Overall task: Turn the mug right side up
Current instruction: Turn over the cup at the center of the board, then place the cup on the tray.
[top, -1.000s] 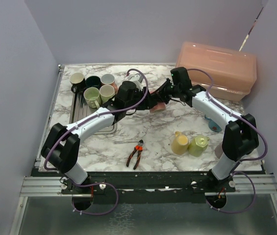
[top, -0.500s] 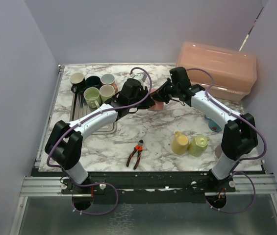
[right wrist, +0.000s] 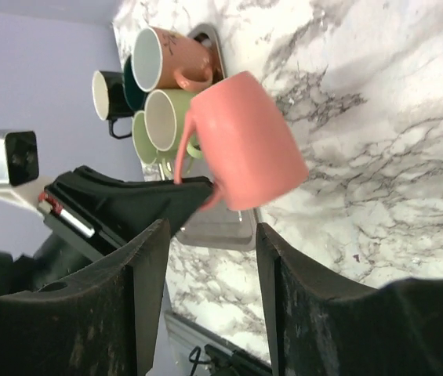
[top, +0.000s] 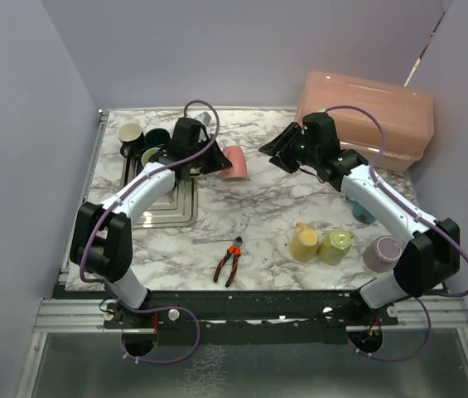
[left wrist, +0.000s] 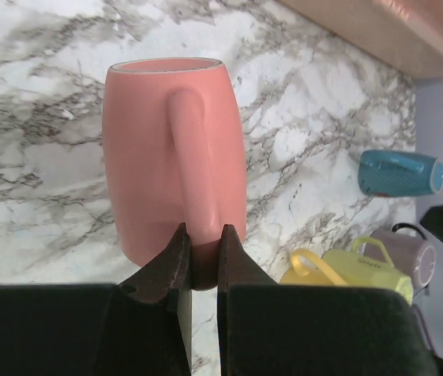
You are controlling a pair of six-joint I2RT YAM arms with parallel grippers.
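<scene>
Now our left gripper (left wrist: 203,239) clamps the pink mug (left wrist: 139,149) by its handle; to its right, our right gripper (right wrist: 211,231) gapes empty.

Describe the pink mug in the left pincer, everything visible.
The pink mug is glossy, ceramic-looking and barrel-shaped, with a pale rim and one loop handle. The left pincer is shut on the handle near the rim. The mug hangs tilted beside the metal tray, seemingly clear of the marble table, its base turned away from the pincer.
</scene>
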